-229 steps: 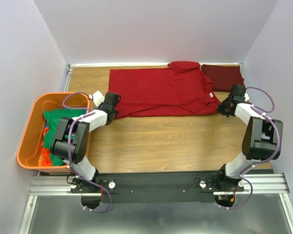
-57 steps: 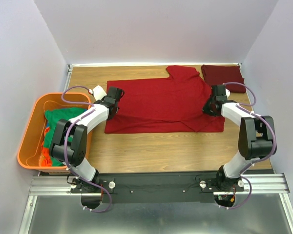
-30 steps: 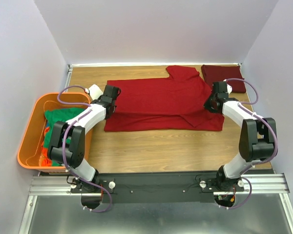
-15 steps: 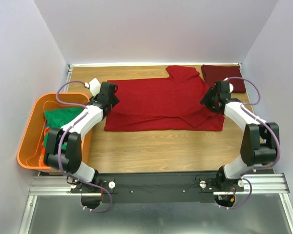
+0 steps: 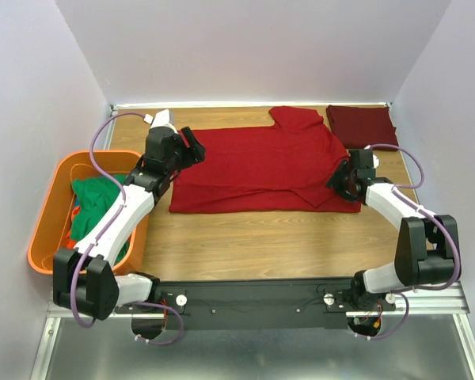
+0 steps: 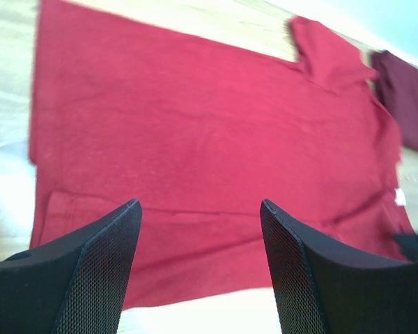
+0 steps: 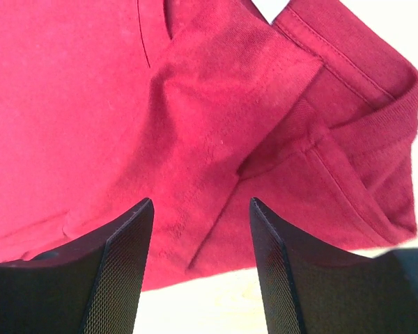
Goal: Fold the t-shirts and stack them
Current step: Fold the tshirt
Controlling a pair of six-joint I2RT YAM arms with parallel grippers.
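You just let go: left gripper (image 6: pixel 198 209) and right gripper (image 7: pixel 198 205) now stand apart, empty, over the bright red cloth t-shirt (image 5: pixel 261 162) mid-frame. One fold looks done.

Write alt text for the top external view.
A red t-shirt lies partly folded on a wooden table, with the left hand and the right hand at its ends. A folded maroon t-shirt lies far right, an orange tub left.

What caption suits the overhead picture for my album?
Left gripper and right gripper open at either end of a half-folded red t-shirt; maroon t-shirt folded beyond.
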